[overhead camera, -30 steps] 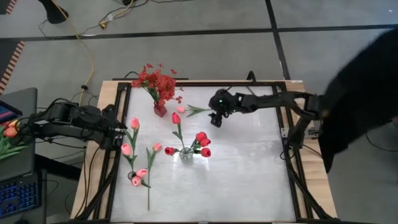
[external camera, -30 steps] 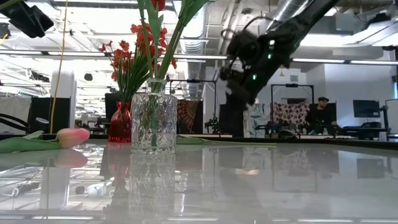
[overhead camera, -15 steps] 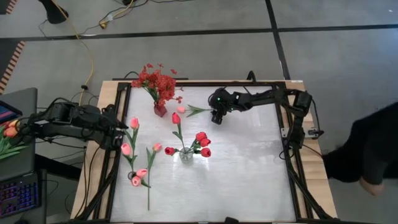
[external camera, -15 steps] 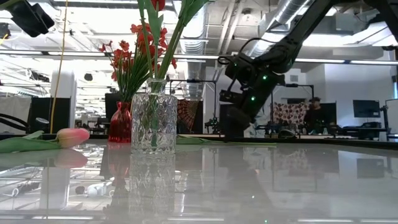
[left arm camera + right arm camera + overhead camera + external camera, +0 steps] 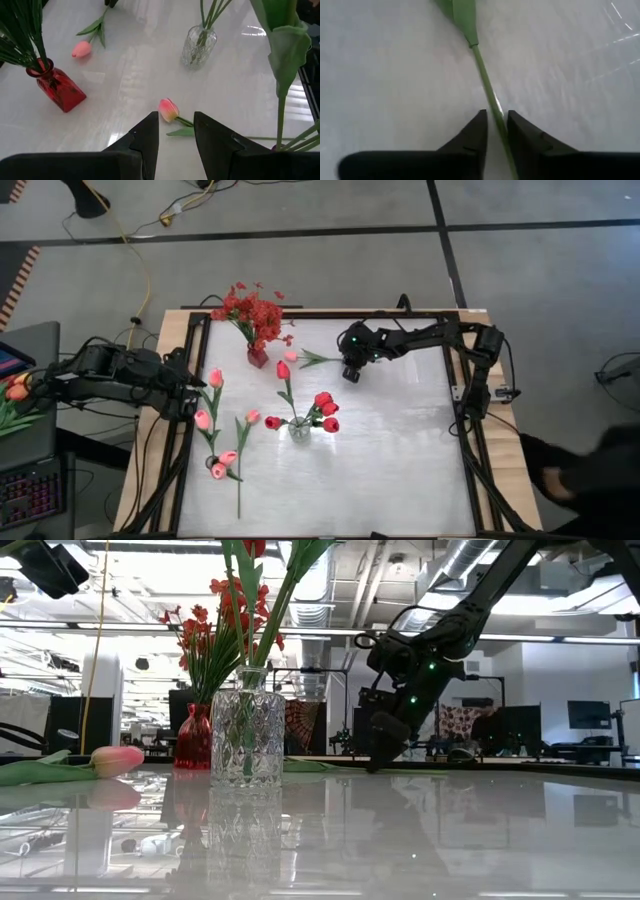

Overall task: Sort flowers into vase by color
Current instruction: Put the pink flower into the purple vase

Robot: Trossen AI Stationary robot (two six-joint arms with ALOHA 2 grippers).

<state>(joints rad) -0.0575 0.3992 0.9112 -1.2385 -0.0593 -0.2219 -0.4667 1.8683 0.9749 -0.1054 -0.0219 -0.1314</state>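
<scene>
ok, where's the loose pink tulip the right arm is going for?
High view: the pink tulip lies at the table's back, between the red vase and the right gripper, which straddles its stem.

We note glossy white worktop (image 5: 400,450), cut clear glass vase (image 5: 247,726), smooth red glass vase (image 5: 56,89), wood-edged frame

Red tulips (image 5: 325,411) are standing in a clear vase (image 5: 299,428); red sprays (image 5: 252,311) are filling a red vase (image 5: 257,357). Pink tulips (image 5: 212,420) are standing in a vase at the left; one is lying flat there, one (image 5: 291,356) by the red vase.
</scene>
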